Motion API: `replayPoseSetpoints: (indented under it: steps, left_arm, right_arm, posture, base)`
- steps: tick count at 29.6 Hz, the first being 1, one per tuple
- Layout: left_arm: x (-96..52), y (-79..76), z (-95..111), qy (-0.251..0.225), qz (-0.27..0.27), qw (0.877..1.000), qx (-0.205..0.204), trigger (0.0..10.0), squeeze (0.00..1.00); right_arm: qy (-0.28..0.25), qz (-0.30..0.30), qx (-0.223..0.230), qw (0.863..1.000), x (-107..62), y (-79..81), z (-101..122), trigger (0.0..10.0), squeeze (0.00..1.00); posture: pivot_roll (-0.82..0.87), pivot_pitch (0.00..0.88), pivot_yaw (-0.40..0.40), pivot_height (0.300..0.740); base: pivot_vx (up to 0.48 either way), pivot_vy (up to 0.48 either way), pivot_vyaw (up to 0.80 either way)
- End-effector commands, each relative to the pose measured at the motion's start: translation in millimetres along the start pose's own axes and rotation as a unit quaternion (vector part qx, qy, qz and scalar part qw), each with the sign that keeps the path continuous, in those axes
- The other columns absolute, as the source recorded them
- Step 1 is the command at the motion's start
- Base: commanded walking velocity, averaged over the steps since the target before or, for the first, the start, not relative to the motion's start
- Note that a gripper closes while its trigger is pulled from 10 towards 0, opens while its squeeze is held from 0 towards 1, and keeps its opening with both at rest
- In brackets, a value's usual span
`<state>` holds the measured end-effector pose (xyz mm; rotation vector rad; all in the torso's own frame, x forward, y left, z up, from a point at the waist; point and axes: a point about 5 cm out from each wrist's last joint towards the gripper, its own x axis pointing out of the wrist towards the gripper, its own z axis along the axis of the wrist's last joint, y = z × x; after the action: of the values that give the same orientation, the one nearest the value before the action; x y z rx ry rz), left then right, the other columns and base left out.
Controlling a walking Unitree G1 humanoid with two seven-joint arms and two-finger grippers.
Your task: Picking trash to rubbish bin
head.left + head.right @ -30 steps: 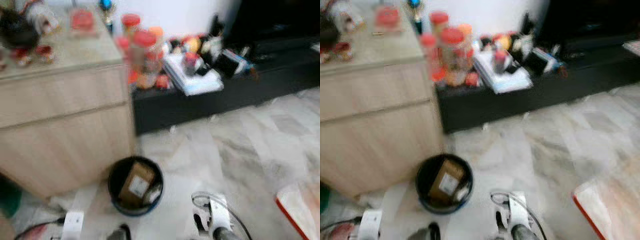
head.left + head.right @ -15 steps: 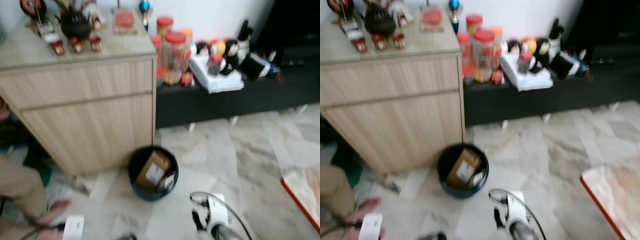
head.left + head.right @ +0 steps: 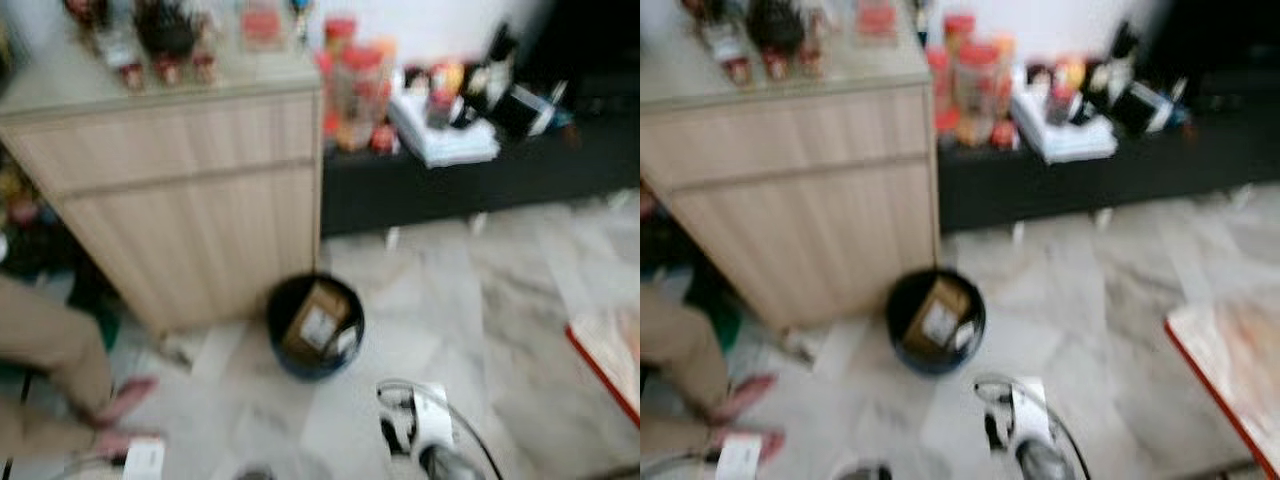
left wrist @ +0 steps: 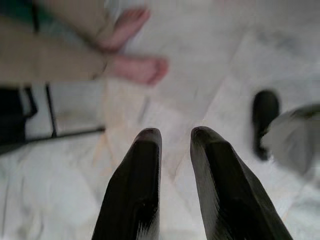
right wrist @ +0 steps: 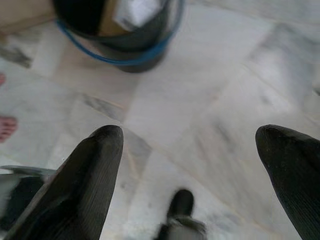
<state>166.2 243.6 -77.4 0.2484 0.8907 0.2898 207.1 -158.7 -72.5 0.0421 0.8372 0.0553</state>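
A black rubbish bin (image 3: 343,345) with a blue rim stands on the marble floor by the corner of a wooden cabinet. A brown cardboard box (image 3: 311,320) with a white label lies inside it, beside some pale scraps. In the right wrist view my right gripper (image 5: 192,132) hangs open over bare floor, a short way from the bin (image 5: 120,50), with nothing between its fingers. In the left wrist view my left gripper (image 4: 175,134) is shut on nothing, low over the floor near a person's bare feet (image 4: 135,67). The head views are blurred.
The wooden cabinet (image 3: 190,200) carries small ornaments. A low black bench (image 3: 480,185) to its right holds jars, papers and bottles. A person's legs (image 3: 50,350) and feet are at my left. A red-edged mat (image 3: 605,350) lies at the right.
The whole picture has shifted and blurred, so the camera moved. The person's legs and feet now show further into the left side. The bin and its box stand as before.
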Motion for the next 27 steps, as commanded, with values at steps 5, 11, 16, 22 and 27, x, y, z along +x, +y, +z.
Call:
replayPoseSetpoints:
  steps: [5, 11, 16, 22, 27]
  left_arm:
    - [-1.9, 0.0, -7.7, 0.011, -0.001, 1.0, -0.001, 10.0, 0.0]
    - [-2.3, -0.8, -9.8, 0.018, 0.0, 1.0, 0.005, 10.0, 0.0]
    - [-2.3, -1.9, -8.6, 0.013, -0.002, 1.0, 0.0, 10.0, 0.0]
    - [-2.1, -1.1, -7.8, 0.011, 0.0, 1.0, 0.0, 10.0, 0.0]
    - [-2.2, -0.5, -8.3, 0.011, 0.0, 1.0, 0.002, 10.0, 0.0]
  right_arm:
    - [0.002, -0.003, 0.004, 1.0, -0.7, -1.5, -2.3, 10.0, 0.0]
    - [0.002, -0.003, 0.003, 1.0, -0.6, -1.7, -2.0, 10.0, 0.0]
    - [0.008, -0.003, 0.004, 1.0, -0.7, -1.4, -3.4, 10.0, 0.0]
    - [0.014, -0.004, 0.003, 1.0, -1.2, -1.1, -6.3, 10.0, 0.0]
    - [0.015, -0.005, 0.003, 1.0, -1.3, -1.0, -6.7, 10.0, 0.0]
  posture:
    - [0.09, 0.127, -0.054, 0.74]
    - [0.09, 0.128, -0.056, 0.74]
    - [0.1, 0.131, -0.056, 0.74]
    - [0.1, 0.132, -0.053, 0.74]
    - [0.1, 0.131, -0.052, 0.74]
  base:
    - [-0.048, 0.0, 0.0]
    - [0.0, 0.0, 0.0]
    - [0.0, 0.0, 0.0]
    - [0.0, 0.0, -0.77]
    - [0.0, 0.0, -0.79]
